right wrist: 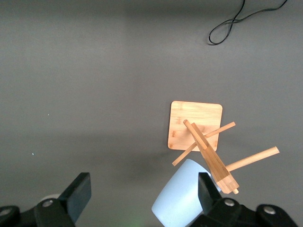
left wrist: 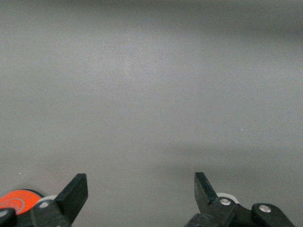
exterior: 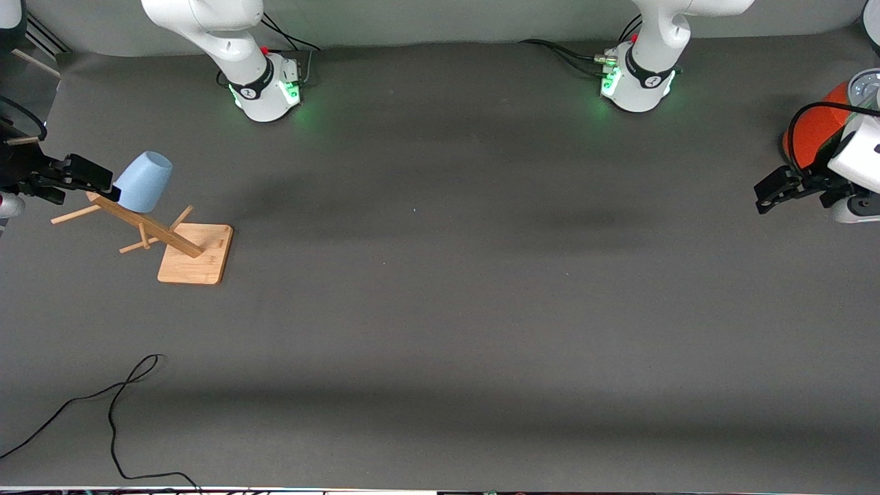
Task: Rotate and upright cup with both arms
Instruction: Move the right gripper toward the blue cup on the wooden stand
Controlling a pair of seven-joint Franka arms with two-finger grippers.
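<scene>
The cup (exterior: 143, 181) hangs mouth-down on a peg of the wooden rack (exterior: 185, 251), which stands on the grey tabletop (exterior: 440, 289) toward the right arm's end. In the front view the rack's post appears to lean away from its square base, with thin pegs sticking out on both sides.

The right claw (exterior: 96, 180) is up in the air just beside the cup and over the top of the rack. Its fingers (right wrist: 78, 191) are wide apart and hold nothing. Only the right wrist view shows the cup between those fingers, close to one of them, and the rack's base seen from above.

The left claw (exterior: 773, 192) waits over the left arm's end of the tabletop, also wide open and empty. The left wrist view shows bare tabletop between its fingers (left wrist: 75, 194). Next to it is an orange-red cylinder (exterior: 815, 134), of which that view gives only a small corner.

A black cable (exterior: 113, 412) lies on the tabletop, nearer to the front camera than the rack
</scene>
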